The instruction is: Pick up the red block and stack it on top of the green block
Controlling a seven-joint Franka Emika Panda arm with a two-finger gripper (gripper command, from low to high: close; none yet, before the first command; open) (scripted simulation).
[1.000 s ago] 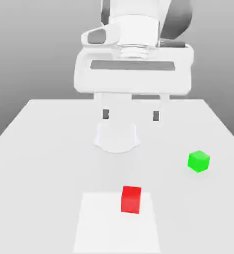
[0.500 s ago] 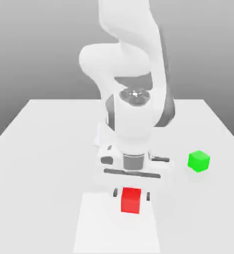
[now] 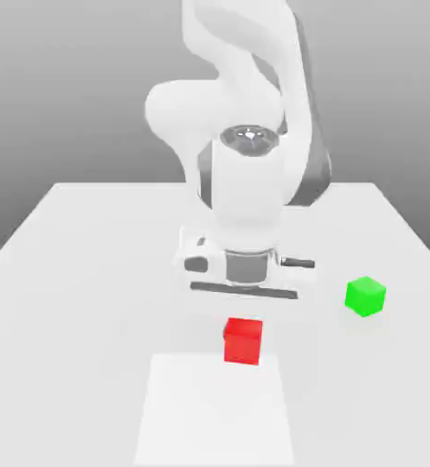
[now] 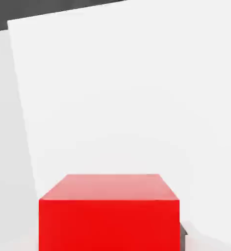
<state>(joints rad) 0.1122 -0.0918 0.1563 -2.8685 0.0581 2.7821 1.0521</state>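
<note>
Half a second back the red block (image 3: 243, 340) sat lower in the exterior view, on the paler square patch (image 3: 214, 410) of the tabletop (image 3: 90, 274); now it appears a little higher in the frame, its lower edge just above that patch's far edge, and the white hand above it has risen as well. A full second back the arm was high and near the camera, with its fingers spread wide above the scene. The end effector (image 3: 243, 330) now sits just below centre of the exterior view, closed on the red block, with the cube directly under the hand's flat bar. From the hand view the red block (image 4: 109, 213) fills the lower middle of the picture, its top face and one side face plain and smooth, and a sliver of dark finger (image 4: 183, 235) shows right against its lower right edge. Behind it lies the pale patch (image 4: 137, 98) and the slightly greyer tabletop (image 4: 4, 122) around it. Right of centre in the exterior view, the green block (image 3: 365, 296) rests on the tabletop, well apart from the red block and the arm.
</note>
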